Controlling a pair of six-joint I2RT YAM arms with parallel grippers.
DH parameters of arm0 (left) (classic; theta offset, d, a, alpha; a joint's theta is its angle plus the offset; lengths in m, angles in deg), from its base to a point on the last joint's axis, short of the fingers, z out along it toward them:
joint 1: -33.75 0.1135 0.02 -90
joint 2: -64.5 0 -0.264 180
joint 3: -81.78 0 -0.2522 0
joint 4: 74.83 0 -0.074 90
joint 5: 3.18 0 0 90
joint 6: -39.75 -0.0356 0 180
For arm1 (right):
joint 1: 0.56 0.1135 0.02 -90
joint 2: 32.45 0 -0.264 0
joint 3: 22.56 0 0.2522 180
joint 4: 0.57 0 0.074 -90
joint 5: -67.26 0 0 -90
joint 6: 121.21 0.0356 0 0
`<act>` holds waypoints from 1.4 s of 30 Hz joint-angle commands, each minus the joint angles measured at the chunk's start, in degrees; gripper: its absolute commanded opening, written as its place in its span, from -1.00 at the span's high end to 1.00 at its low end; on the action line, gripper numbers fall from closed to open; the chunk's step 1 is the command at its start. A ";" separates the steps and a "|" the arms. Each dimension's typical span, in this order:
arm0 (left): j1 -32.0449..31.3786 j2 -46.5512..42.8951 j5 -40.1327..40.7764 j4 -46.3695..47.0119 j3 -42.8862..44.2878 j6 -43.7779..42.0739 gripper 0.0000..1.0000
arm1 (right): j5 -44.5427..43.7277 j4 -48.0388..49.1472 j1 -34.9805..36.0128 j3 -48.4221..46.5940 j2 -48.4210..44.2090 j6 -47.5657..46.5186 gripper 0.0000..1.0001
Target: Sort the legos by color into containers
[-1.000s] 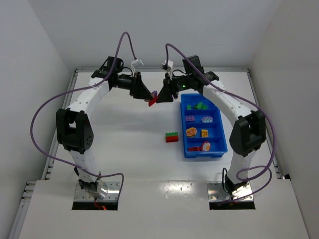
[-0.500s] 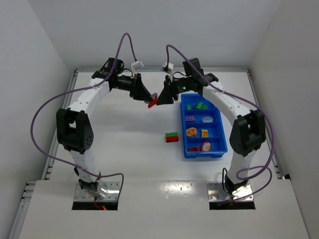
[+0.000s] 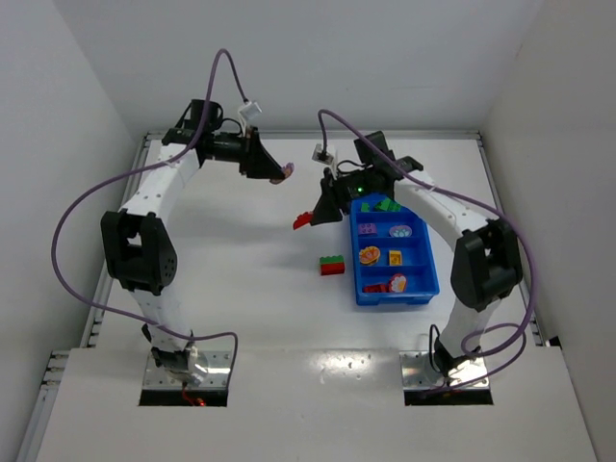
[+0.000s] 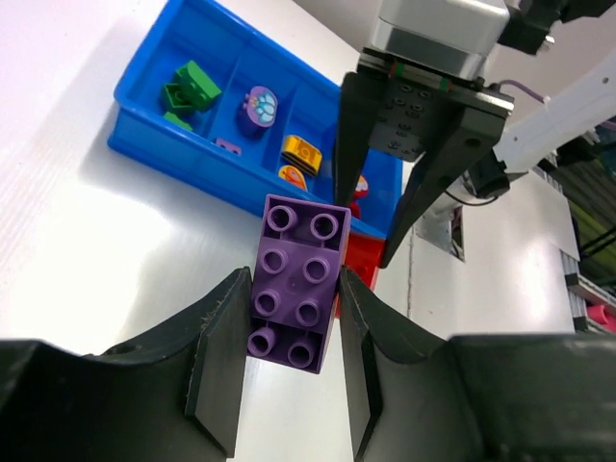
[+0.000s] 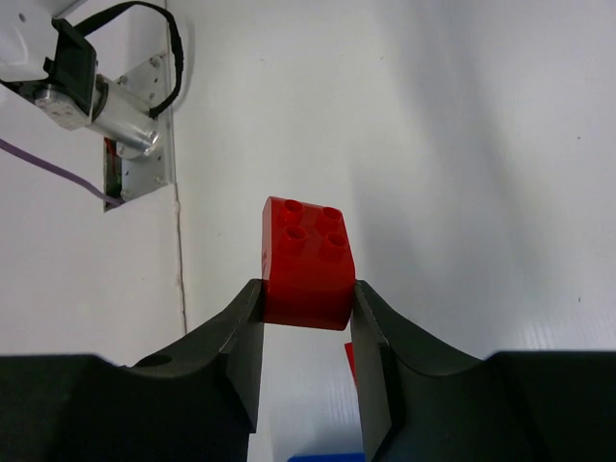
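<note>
My left gripper (image 3: 281, 173) is shut on a purple brick (image 4: 295, 281) and holds it above the far middle of the table (image 3: 241, 241). My right gripper (image 3: 304, 220) is shut on a red brick (image 5: 306, 261), held in the air just left of the blue tray (image 3: 363, 289). In the left wrist view the right gripper (image 4: 385, 217) hangs beyond the purple brick. A green-on-red brick (image 3: 332, 265) lies on the table left of the tray. The tray's compartments hold green (image 3: 387, 205), purple (image 3: 368, 229), yellow (image 3: 395, 257) and red (image 3: 375, 287) pieces.
White walls close in the table on the left, back and right. The tray also shows in the left wrist view (image 4: 144, 106), with round printed pieces (image 3: 370, 255) among the bricks. Purple cables loop above both arms.
The two grippers, joined on a purple-and-red pair, have pulled apart. The left moved back and left with the purple brick; the right moved nearer and down with the red brick.
</note>
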 commanded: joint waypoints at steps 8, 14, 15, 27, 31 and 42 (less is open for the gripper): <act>-1.43 -5.96 27.42 21.99 -6.51 17.60 0.97 | -9.57 1.16 0.95 3.23 -7.48 -3.89 1.00; -7.40 -10.72 47.93 26.76 -9.61 21.85 1.00 | -19.84 6.51 0.34 10.96 -15.04 1.81 1.00; -8.72 -10.72 49.42 26.76 -9.61 23.16 1.00 | -21.09 6.53 -0.18 11.93 -16.18 3.65 1.00; -20.40 2.54 43.20 18.32 -0.13 22.56 1.00 | -39.65 0.40 -4.13 26.08 -35.60 12.29 1.00; -24.45 6.94 40.21 17.80 3.99 21.24 1.00 | -42.18 -1.72 -5.72 29.78 -43.24 9.30 1.00; -32.20 15.64 38.54 17.80 9.80 20.71 1.00 | -48.71 -13.33 -9.59 30.23 -52.39 9.92 1.00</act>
